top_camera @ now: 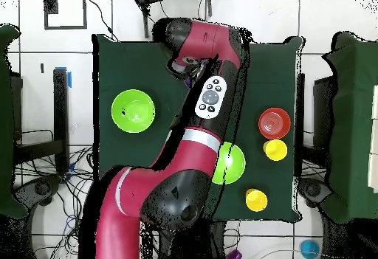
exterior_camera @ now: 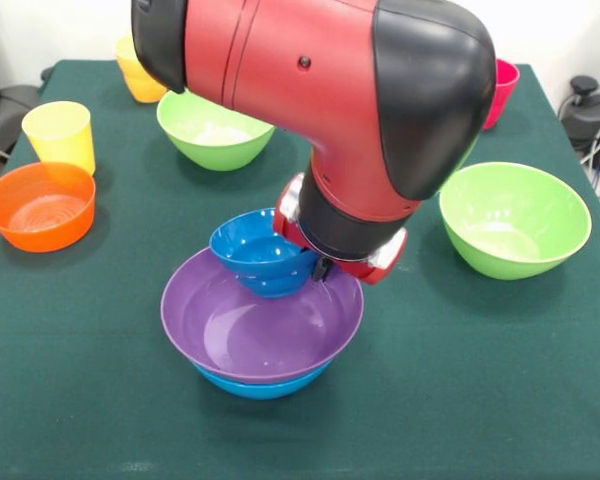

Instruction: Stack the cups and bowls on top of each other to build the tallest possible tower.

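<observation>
The small blue bowl (exterior_camera: 255, 248) is held tilted inside the far part of the wide purple bowl (exterior_camera: 261, 322), which is nested in the large blue bowl (exterior_camera: 260, 385) near the table's front middle. The gripper (exterior_camera: 321, 267) is at the small bowl's right edge — a dark fingertip shows just beside its rim, and the fingers pinch it.

The red and black arm (exterior_camera: 310, 90) comes down steeply from above, its bulky elbow filling the upper middle of the front view; overhead it stretches across the green table (exterior_camera: 480, 400) to the far side.

Around the stack: one light green bowl (exterior_camera: 514, 219) to the right, another light green bowl (exterior_camera: 215, 130) behind left, the small orange bowl (exterior_camera: 40, 206) near the left edge with the yellow cup (exterior_camera: 59, 134) just behind it. An orange-yellow cup (exterior_camera: 137, 72) and a red cup (exterior_camera: 501, 92) stand near the far corners. The front strip of table is bare cloth.
</observation>
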Controlling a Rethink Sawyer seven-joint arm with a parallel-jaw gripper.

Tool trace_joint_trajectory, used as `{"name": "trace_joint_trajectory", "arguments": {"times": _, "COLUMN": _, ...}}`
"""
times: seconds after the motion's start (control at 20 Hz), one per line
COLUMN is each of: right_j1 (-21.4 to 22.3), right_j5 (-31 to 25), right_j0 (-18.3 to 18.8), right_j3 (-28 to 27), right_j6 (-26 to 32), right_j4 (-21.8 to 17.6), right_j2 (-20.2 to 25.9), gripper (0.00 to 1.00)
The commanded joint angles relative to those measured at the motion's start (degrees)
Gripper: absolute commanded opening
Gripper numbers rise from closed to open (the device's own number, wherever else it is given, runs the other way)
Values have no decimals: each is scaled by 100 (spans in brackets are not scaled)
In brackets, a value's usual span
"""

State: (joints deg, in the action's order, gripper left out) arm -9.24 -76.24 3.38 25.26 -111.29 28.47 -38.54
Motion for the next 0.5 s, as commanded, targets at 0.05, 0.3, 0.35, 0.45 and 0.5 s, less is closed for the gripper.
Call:
{"name": "trace_joint_trajectory", "arguments": {"times": 0.05, "right_j1": -205, "right_j5": 426, "right_j0": 28, "right_j3": -21, "right_j6": 597, "right_j4": -411, "right_j2": 613, "gripper": 0}}
{"name": "trace_joint_trajectory", "arguments": {"times": 0.3, "right_j1": -48, "right_j5": 496, "right_j0": -58, "right_j3": 229, "right_j6": 608, "right_j4": -461, "right_j2": 692, "gripper": 0}}
{"name": "trace_joint_trajectory", "arguments": {"times": 0.35, "right_j1": -44, "right_j5": 514, "right_j0": -66, "right_j3": 245, "right_j6": 600, "right_j4": -466, "right_j2": 700, "gripper": 0}}
{"name": "trace_joint_trajectory", "arguments": {"times": 0.45, "right_j1": -65, "right_j5": 576, "right_j0": -33, "right_j3": 259, "right_j6": 623, "right_j4": -481, "right_j2": 719, "gripper": 0}}
{"name": "trace_joint_trajectory", "arguments": {"times": 0.5, "right_j1": -70, "right_j5": 594, "right_j0": -32, "right_j3": 258, "right_j6": 619, "right_j4": -486, "right_j2": 717, "gripper": 0}}
